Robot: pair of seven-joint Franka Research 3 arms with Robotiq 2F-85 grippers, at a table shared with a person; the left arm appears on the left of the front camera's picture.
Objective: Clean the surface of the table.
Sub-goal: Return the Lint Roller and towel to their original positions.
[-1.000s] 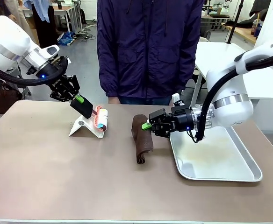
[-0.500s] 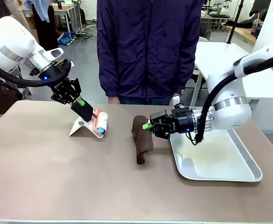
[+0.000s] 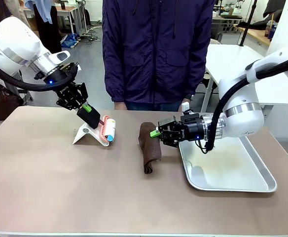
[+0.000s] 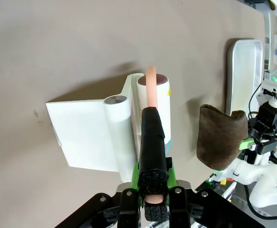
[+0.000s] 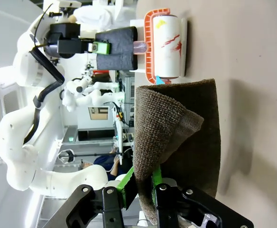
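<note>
On the table (image 3: 60, 187), the left gripper (image 3: 89, 113) clamps a lint roller (image 3: 107, 129) for rolling; the right gripper (image 3: 156, 133) pinches a brown cloth (image 3: 149, 148) for wiping.

No text, label, brand, number or sign is readable anywhere; the red marks on the lint roller (image 5: 168, 40) are illegible.

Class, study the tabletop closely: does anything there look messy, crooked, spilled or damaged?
Little stands out. The brown cloth hangs folded from the right gripper, above the table. The lint roller held by the left gripper carries red smears on its sheet. The table shows no spill.
</note>
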